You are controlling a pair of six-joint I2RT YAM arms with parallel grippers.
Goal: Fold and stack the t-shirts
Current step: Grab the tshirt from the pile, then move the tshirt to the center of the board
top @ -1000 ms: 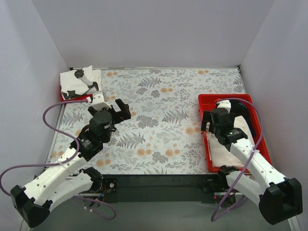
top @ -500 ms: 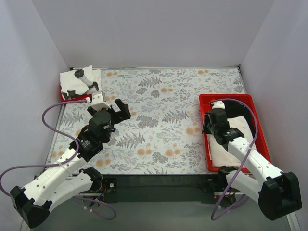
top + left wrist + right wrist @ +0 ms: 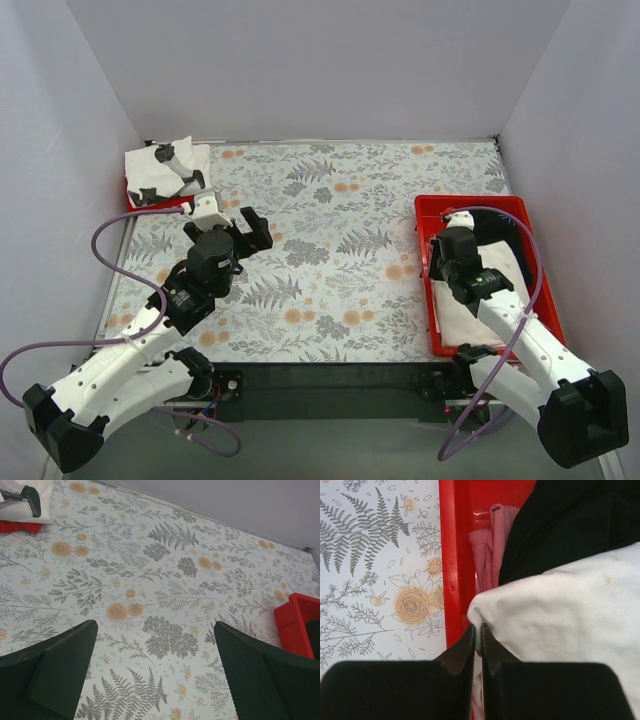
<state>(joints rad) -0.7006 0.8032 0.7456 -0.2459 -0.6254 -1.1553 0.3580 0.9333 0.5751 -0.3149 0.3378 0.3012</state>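
A cream-white t-shirt (image 3: 560,615) lies on top in the red tray (image 3: 432,215) at the right, over a black t-shirt (image 3: 570,525) and a pinkish one (image 3: 487,545). My right gripper (image 3: 477,630) is shut on the cream-white t-shirt's corner fold, just inside the tray's left wall (image 3: 452,555). In the top view the right gripper (image 3: 447,268) sits low over that tray. My left gripper (image 3: 155,645) hangs open over the flowered tablecloth with nothing between its fingers (image 3: 60,665). A white t-shirt with black marks (image 3: 165,165) lies folded at the back left.
A second red tray (image 3: 150,203) lies under the folded shirt at the back left corner. The flowered cloth (image 3: 330,250) covers the table between the arms. Grey walls close in the back and both sides.
The right gripper has shut from wide open onto the cream-white t-shirt's corner, shifting slightly left over the tray. The left arm has not moved.
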